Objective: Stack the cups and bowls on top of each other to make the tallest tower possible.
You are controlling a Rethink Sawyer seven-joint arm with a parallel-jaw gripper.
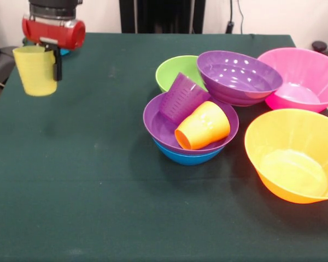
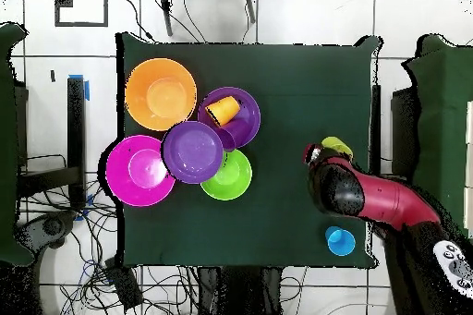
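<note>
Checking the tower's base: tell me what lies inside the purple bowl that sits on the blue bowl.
Inside the purple bowl lie two tipped cups, the purple cup and the orange cup, touching. The blue bowl beneath shows only its outer side; its inside is covered.

The desk (image 1: 98, 191) is dark green. The arm (image 1: 53, 30) is red and black, and the cup (image 1: 35, 70) by it is yellow. Bowls: green (image 1: 172, 70), purple (image 1: 238, 76), pink (image 1: 306, 76), orange (image 1: 292, 158), purple (image 1: 158, 125) over blue (image 1: 188, 158). Inside lie a ridged purple cup (image 1: 183, 98) and an orange cup (image 1: 203, 126).
</note>
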